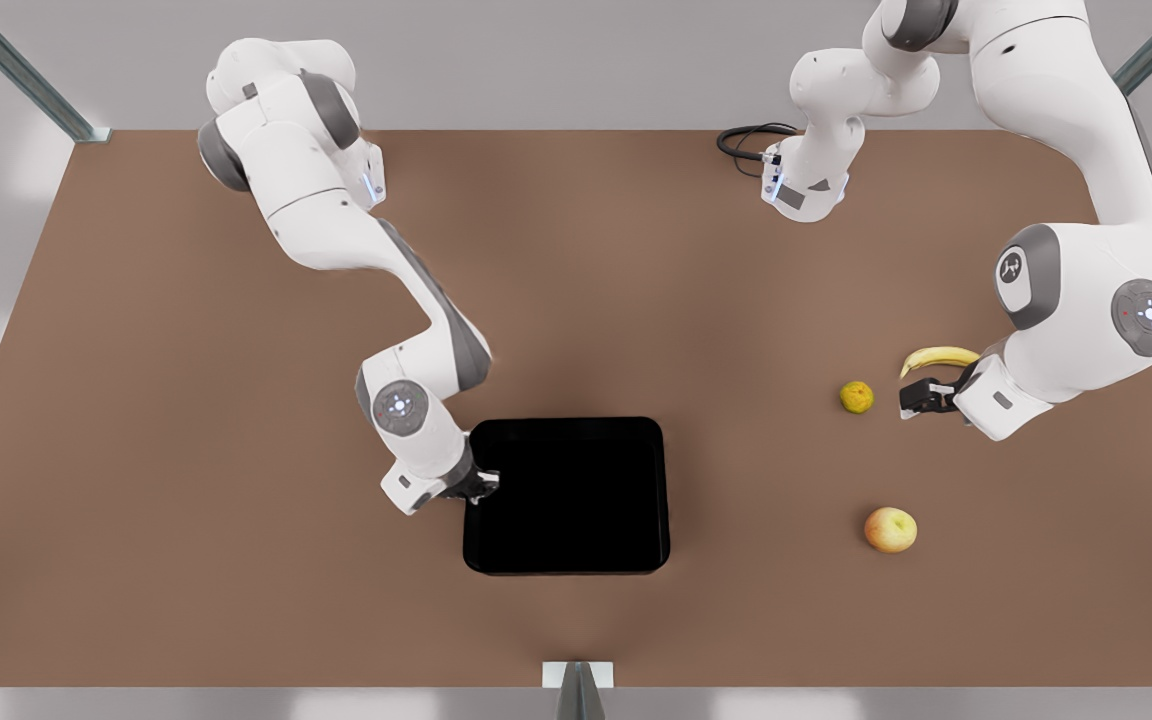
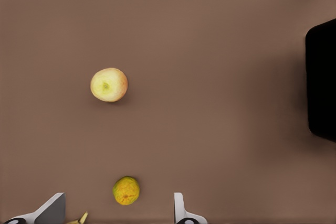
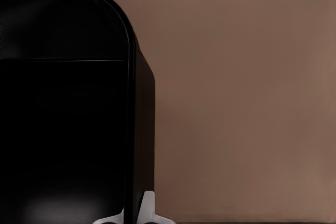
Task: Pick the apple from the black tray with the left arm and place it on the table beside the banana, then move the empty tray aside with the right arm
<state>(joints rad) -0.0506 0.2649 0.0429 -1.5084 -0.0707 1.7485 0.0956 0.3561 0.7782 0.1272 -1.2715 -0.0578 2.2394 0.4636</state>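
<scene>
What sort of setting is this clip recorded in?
Probably a simulated tabletop test cell, not a home or shop: a bare brown table with metal frame struts at its corners, two white arms mounted on it, and a few props, a black tray, an apple and a banana.

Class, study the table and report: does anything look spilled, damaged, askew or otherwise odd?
Nothing stands out. The apple lies on the table apart from the banana; the black tray sits flat and empty, the right gripper at its rim. The left gripper is open beside the banana.
</scene>
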